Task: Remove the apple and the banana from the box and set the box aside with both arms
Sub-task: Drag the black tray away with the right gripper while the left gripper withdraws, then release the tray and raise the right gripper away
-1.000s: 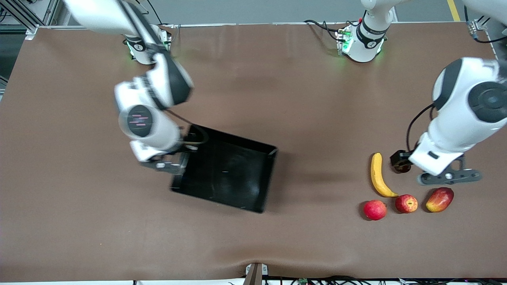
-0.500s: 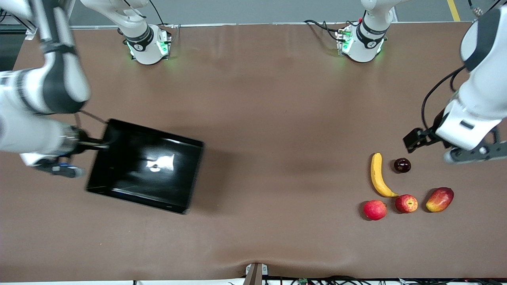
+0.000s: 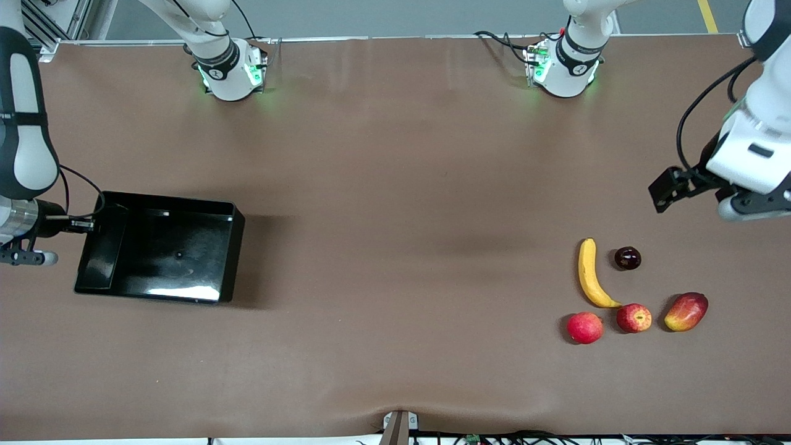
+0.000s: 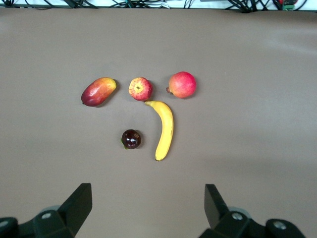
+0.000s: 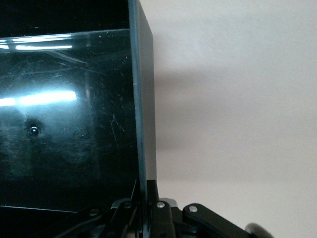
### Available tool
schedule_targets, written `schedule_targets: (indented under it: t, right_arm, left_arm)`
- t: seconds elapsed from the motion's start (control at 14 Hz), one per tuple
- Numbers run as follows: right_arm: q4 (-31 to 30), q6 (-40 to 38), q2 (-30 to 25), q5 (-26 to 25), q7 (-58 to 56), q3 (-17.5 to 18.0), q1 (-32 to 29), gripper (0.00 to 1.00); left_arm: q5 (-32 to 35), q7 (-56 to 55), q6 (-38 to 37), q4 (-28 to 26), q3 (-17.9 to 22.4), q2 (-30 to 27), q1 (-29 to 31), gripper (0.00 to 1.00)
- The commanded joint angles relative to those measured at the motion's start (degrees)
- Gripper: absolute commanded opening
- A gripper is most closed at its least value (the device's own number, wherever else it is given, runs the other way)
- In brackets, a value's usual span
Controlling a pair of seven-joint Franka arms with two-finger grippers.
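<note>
The black tray (image 3: 162, 254) is at the right arm's end of the table; I cannot tell whether it rests on the cloth. My right gripper (image 3: 86, 226) is shut on its end wall, which the right wrist view (image 5: 147, 186) shows pinched between the jaws, with the tray's glossy floor (image 5: 74, 124) beside them. The banana (image 3: 590, 275) and the streaked apple (image 3: 633, 317) lie at the left arm's end, also in the left wrist view as banana (image 4: 164, 129) and apple (image 4: 140, 89). My left gripper (image 3: 667, 188) is open and empty (image 4: 148, 191), up over bare cloth beside the fruits.
A plain red fruit (image 3: 584, 327), a red-yellow mango (image 3: 686, 311) and a small dark round fruit (image 3: 627, 258) lie with the banana and apple. The arm bases (image 3: 559, 68) stand along the table's edge farthest from the front camera.
My right arm has carried the tray from the table's middle to the right arm's end. My left gripper has drawn away from the dark fruit toward the left arm's end.
</note>
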Motion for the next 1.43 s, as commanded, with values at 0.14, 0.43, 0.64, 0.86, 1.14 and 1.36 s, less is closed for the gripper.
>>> schedule_targets:
  t: [0.14, 0.43, 0.64, 0.86, 1.14, 1.36]
  right_arm:
    - [-6.0, 8.2, 1.5, 0.7, -7.0, 1.6, -6.8, 0.00]
    - [-7.2, 10.5, 3.1, 0.7, -9.2, 1.6, -7.4, 0.54]
    - [-5.0, 8.1, 3.1, 0.7, -9.7, 1.8, -7.0, 1.00]
    - [8.8, -11.2, 3.2, 0.8, -9.7, 2.8, -4.5, 1.00]
    - [28.4, -19.1, 4.6, -0.3, -9.1, 2.7, 2.6, 1.00]
    - [32.0, -24.4, 2.3, 0.7, -4.0, 3.2, 5.8, 1.00]
  left_arm:
    - [-6.1, 3.7, -2.4, -3.0, 14.3, -4.9, -11.4, 1.00]
    - [-9.5, 6.3, -0.8, -8.2, 24.9, -8.8, -19.7, 1.00]
    - [-9.4, 5.6, 1.9, -12.3, 24.8, -10.8, -20.2, 1.00]
    - [-9.3, 5.6, 2.5, -12.0, 24.4, -10.2, -20.2, 1.00]
    - [-9.4, 5.7, 2.8, -11.6, 24.3, -10.1, -20.3, 1.00]
    - [-9.5, 6.4, 2.4, -11.6, 24.4, -10.2, -19.6, 1.00]
